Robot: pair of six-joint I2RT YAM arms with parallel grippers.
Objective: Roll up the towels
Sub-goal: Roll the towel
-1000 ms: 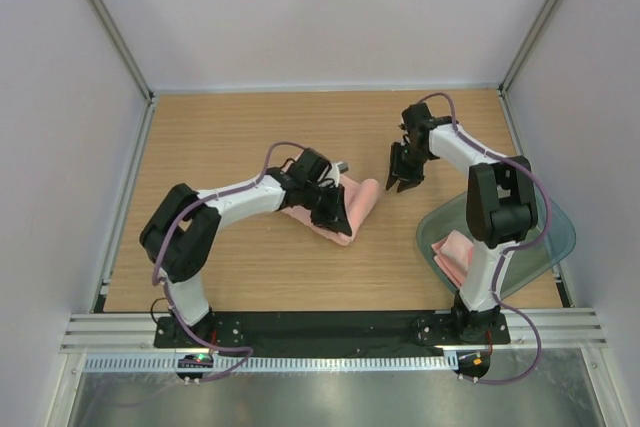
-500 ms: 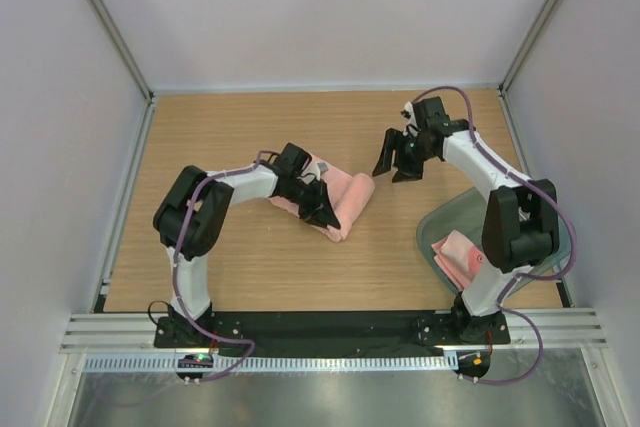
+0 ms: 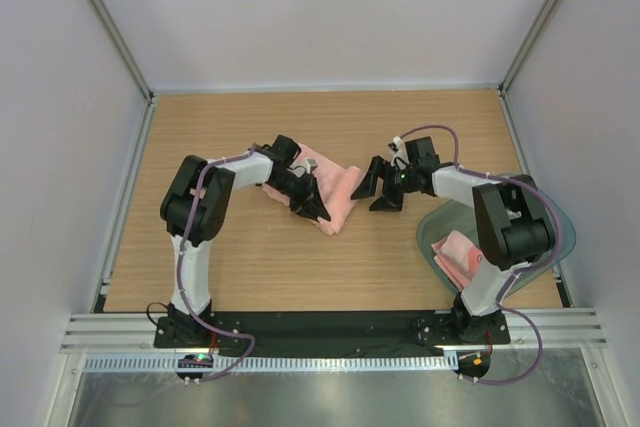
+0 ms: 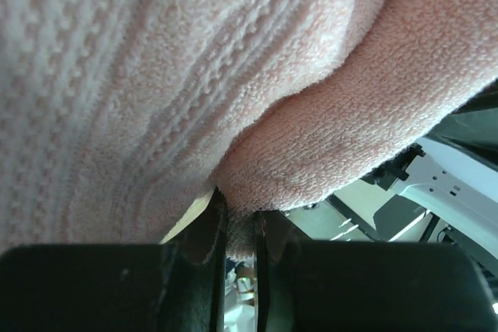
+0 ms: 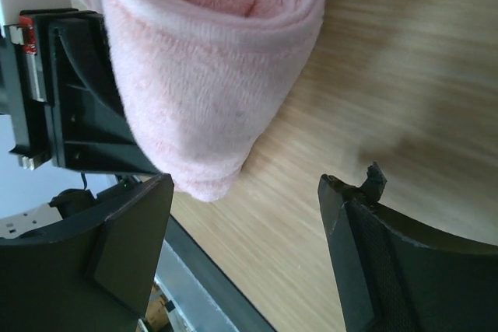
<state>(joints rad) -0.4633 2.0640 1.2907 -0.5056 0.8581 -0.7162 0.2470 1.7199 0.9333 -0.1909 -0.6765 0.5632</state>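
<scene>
At the centre of the wooden table (image 3: 220, 257), in the top view, the pink towel (image 3: 338, 185) lies partly rolled. The roll slants from upper right to lower left, with a flat tail spread toward the upper left. Any markings on the arms are too small to read.

The left arm (image 3: 195, 202) rises from its base at the lower left and folds at a raised elbow left of centre. Its forearm lies out to the right, so the left gripper (image 3: 308, 207) sits against the lower left part of the roll. In the left wrist view terry cloth fills nearly the whole frame. The 2 dark fingers (image 4: 194, 266) at the bottom edge stand almost together, with a fold of the towel pinched in the narrow slit between them.

The right arm (image 3: 510, 217) climbs from its base at the lower right, bends above the green-tinted tray (image 3: 558, 247) and stretches its forearm left and low. The right gripper (image 3: 375, 192) sits just right of the roll's upper right end. In the right wrist view its 2 fingers (image 5: 124, 246) are spread wide, one at each lower corner of the frame, with bare wood between them and nothing gripped. The spiral end of the roll faces them at the upper left, close to the left-hand finger. Whether they touch cannot be told.

A second pink towel (image 3: 455, 252) lies in the tray at the right edge of the table.
</scene>
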